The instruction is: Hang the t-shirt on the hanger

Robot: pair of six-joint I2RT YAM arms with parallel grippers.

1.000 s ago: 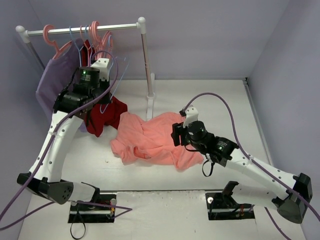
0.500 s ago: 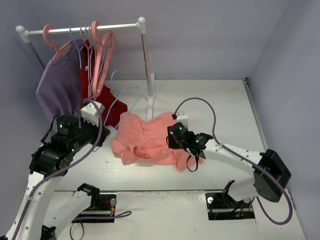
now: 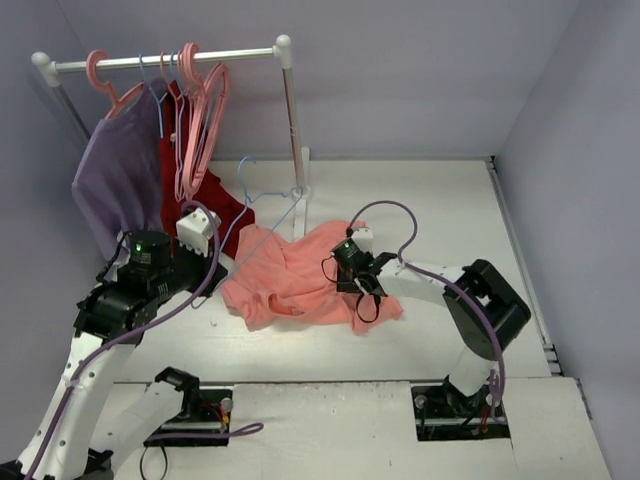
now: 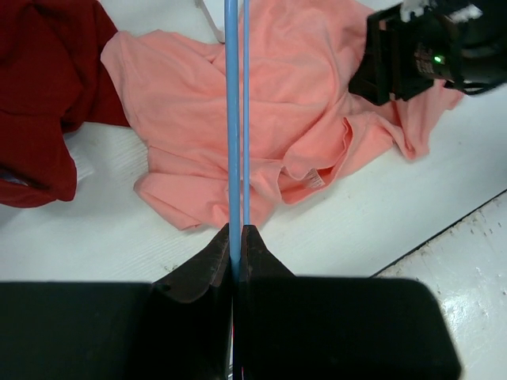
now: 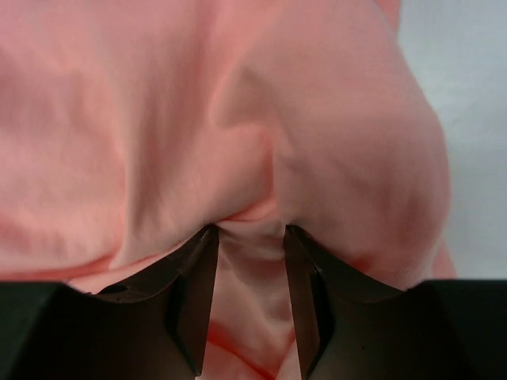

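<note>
Lowers the hanger (image 4: 235, 119), clamped tight in the left gripper (image 4: 235, 233), off the rack (image 3: 180, 55) over the last few seconds, toward the t-shirt (image 3: 290, 275) heaped mid-table. Meanwhile drops the right gripper (image 5: 247, 229) onto the cloth's right side, narrowed on a raised fold. Probably sets up threading wire into garment. Below, a white table (image 3: 560, 250); behind, lavender walls, pink hangers (image 3: 205, 110), a dark red garment (image 3: 200, 200) and a purple shirt (image 3: 115, 180) on the rail.
</note>
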